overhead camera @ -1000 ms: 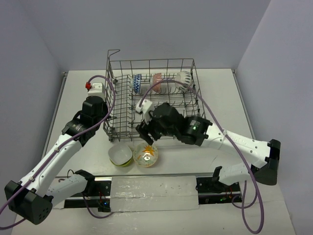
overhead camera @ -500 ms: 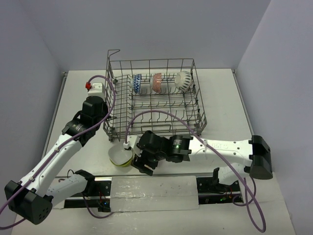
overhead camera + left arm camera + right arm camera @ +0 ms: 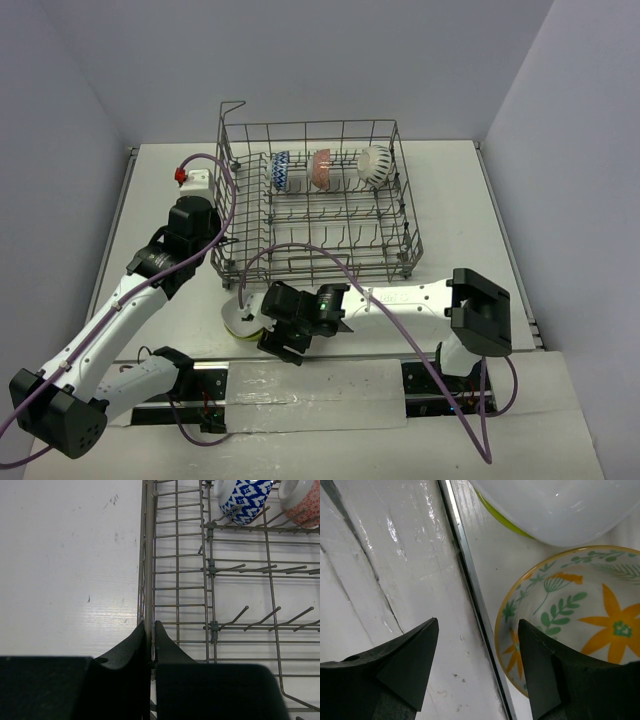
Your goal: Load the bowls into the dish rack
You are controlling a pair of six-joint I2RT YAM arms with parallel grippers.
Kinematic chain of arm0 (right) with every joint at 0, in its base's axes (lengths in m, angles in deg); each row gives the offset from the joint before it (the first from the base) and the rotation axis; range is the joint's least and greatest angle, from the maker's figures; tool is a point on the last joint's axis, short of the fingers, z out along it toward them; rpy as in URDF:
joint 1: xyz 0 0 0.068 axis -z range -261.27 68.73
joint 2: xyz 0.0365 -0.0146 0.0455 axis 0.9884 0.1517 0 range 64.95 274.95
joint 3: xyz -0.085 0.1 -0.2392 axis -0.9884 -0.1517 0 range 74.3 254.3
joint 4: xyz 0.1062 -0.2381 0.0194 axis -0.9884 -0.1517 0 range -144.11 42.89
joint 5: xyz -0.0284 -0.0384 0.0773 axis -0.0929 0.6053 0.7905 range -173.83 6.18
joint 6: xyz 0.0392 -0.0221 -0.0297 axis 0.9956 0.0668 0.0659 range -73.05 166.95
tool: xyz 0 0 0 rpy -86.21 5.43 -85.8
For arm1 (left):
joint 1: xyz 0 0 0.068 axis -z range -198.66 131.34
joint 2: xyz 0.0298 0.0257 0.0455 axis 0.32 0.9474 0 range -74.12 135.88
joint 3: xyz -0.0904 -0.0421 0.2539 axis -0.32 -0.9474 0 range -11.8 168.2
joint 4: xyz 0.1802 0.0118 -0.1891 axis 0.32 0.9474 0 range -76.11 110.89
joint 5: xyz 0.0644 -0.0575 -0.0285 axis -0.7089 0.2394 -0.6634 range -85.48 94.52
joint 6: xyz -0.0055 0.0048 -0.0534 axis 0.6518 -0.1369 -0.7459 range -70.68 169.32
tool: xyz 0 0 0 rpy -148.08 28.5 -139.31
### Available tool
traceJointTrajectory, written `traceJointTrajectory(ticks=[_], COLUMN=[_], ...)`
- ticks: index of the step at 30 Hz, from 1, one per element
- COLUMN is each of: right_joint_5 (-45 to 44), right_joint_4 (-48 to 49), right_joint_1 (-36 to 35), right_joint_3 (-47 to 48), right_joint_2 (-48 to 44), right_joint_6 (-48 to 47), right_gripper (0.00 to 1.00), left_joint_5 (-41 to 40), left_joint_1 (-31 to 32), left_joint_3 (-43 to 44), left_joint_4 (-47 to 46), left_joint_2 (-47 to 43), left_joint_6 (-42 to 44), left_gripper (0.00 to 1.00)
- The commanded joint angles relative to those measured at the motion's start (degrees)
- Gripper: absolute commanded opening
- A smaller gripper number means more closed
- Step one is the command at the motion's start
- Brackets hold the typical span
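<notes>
The grey wire dish rack (image 3: 246, 135) stands mid-table. A blue-white bowl (image 3: 280, 171), a red-orange bowl (image 3: 321, 168) and a white dark-marked bowl (image 3: 375, 164) stand on edge in its back row. My left gripper (image 3: 149, 625) is shut on the rack's left rim wire (image 3: 148, 555). My right gripper (image 3: 477, 622) is open over the near edge of the yellow-floral bowl (image 3: 580, 615), one finger (image 3: 545, 675) inside the rim and the other outside. The lime-green bowl (image 3: 555, 510) sits just beyond it. In the top view the right arm hides the floral bowl.
A metal strip (image 3: 470, 580) along the table's front edge runs between my right fingers. The lime-green bowl (image 3: 238, 316) lies in front of the rack's near-left corner. A red and white connector (image 3: 190, 178) sits left of the rack.
My right arm has swung from the rack's front edge down and left, onto the yellow-floral bowl at the table's front. The left arm has not moved.
</notes>
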Motion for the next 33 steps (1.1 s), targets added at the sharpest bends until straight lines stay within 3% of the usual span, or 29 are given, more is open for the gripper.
traceJointTrajectory(ticks=[1,7,10,18,20,33], right_joint_5=[0.64,1.52,1.52,0.91,0.82,-0.67], right_joint_4=[2.08,2.26,1.82,1.29,1.03,-0.64], right_joint_1=[-0.39,-0.13,0.14,0.57,0.66,0.66], right_joint_3=[2.72,2.28,2.54,3.07,3.16,3.77], right_joint_2=[1.25,1.25,0.90,-0.16,0.02,-1.82], right_joint_6=[-0.48,0.40,0.57,0.57,0.66,0.93], right_gripper=[0.72,0.56,0.43,0.35,0.29,0.19], left_joint_5=[-0.27,-0.01,0.17,0.17,0.08,0.61], left_joint_1=[-0.07,-0.07,-0.07,-0.07,-0.07,-0.07], left_joint_3=[0.51,0.60,0.68,0.68,0.68,0.68], left_joint_4=[3.15,3.15,3.15,3.15,3.24,3.24], left_joint_2=[-0.54,-0.54,-0.54,-0.37,-0.36,0.07], left_joint_6=[1.28,1.36,1.36,1.36,1.45,1.36], left_gripper=[0.00,0.00,0.00,0.00,0.00,0.00])
